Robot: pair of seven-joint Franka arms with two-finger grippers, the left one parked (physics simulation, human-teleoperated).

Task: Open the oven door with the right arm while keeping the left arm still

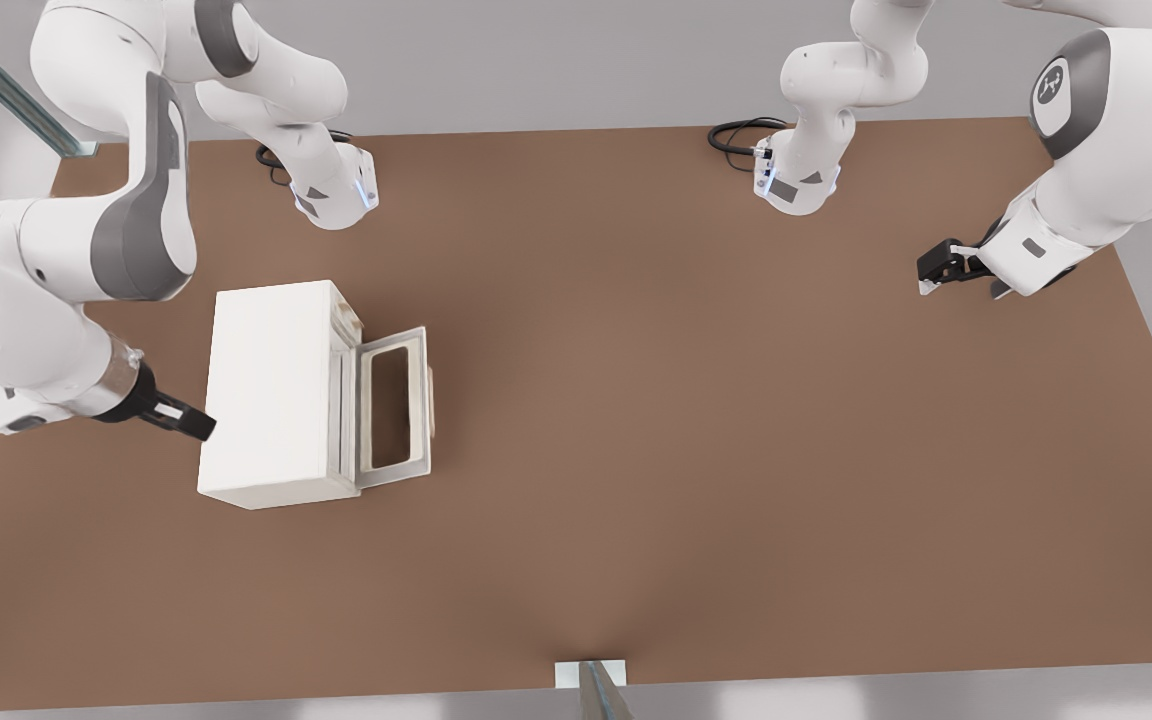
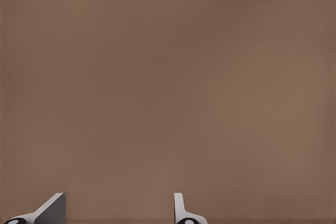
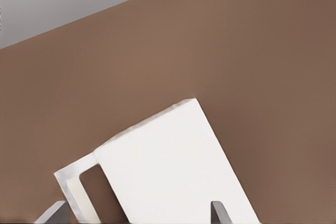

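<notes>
One oven (image 1: 271,390) sits on the brown worktop (image 1: 686,450) toward the front view's left, its door (image 1: 394,408) already swung down and lying nearly flat, handle (image 1: 430,402) outermost. The right arm's (image 1: 86,250) claw (image 1: 198,425) hovers by the oven's rear edge, away from the door, fingers spread and holding nothing, probably because the pull is done.

Under me spreads a plain brown tabletop (image 1: 696,420), matte and evenly lit, with a soft paler sheen across its middle. Past its far edge rises a flat light grey wall (image 1: 556,60). A greenish metal rail (image 1: 6,90) slants in the front view's upper left, and another metal strut (image 1: 601,695) meets the tabletop's near edge.
</notes>
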